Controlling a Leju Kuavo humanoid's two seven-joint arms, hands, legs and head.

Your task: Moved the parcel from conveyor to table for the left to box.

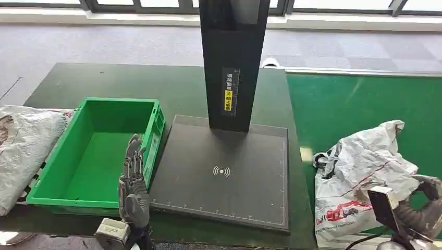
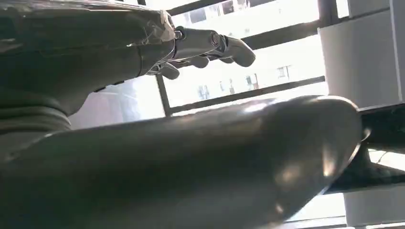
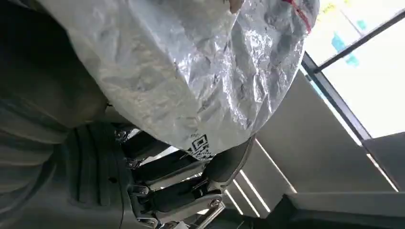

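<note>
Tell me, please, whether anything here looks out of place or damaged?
Nothing looks damaged. The parcel is heavily crumpled, lying on the green conveyor with the right hand against it. The green box holds nothing, and another crumpled bag lies beside it.

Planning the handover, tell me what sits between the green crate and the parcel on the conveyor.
In the head view, the black scanning platform with its upright post lies between the green crate and the white parcel.

We see a crumpled white plastic parcel (image 1: 365, 172) with red and black print on a bright green conveyor belt (image 1: 354, 104). A vivid green plastic crate (image 1: 96, 151) sits on the dark green table (image 1: 177, 86). The matte black scanner pad (image 1: 224, 172) bears a white signal symbol; its black post (image 1: 232, 62) carries a yellow label.
</note>
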